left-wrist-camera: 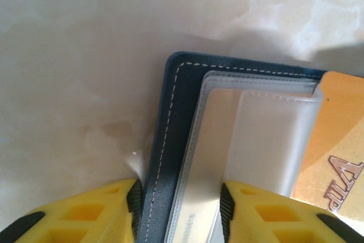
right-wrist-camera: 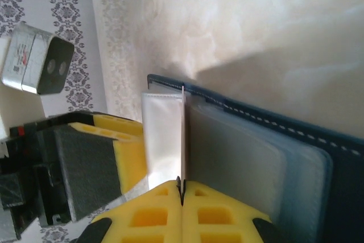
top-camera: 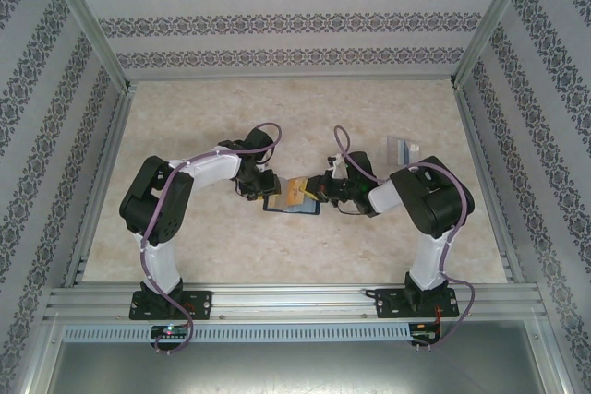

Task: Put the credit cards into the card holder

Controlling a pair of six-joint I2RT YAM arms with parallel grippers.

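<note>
The card holder (top-camera: 277, 202) lies open on the table's middle, its navy cover (left-wrist-camera: 170, 118) under clear sleeves (left-wrist-camera: 256, 135). My left gripper (top-camera: 263, 186) comes in from the left. Its jaws (left-wrist-camera: 179, 203) are part open over the holder's near edge, one pad on the navy cover and the other on a clear sleeve. My right gripper (top-camera: 319, 189) is shut on the orange credit card (top-camera: 295, 191). Edge-on, the card (right-wrist-camera: 182, 135) stands between a raised white sleeve (right-wrist-camera: 162, 135) and the stacked sleeves (right-wrist-camera: 244, 157). Its printed face (left-wrist-camera: 335, 135) shows at the holder's right.
A clear plastic box (top-camera: 400, 149) stands at the back right of the table, behind the right arm. Patterned walls and metal rails (top-camera: 111, 136) close in the table on three sides. The left gripper's yellow finger (right-wrist-camera: 114, 140) is close beside the right gripper.
</note>
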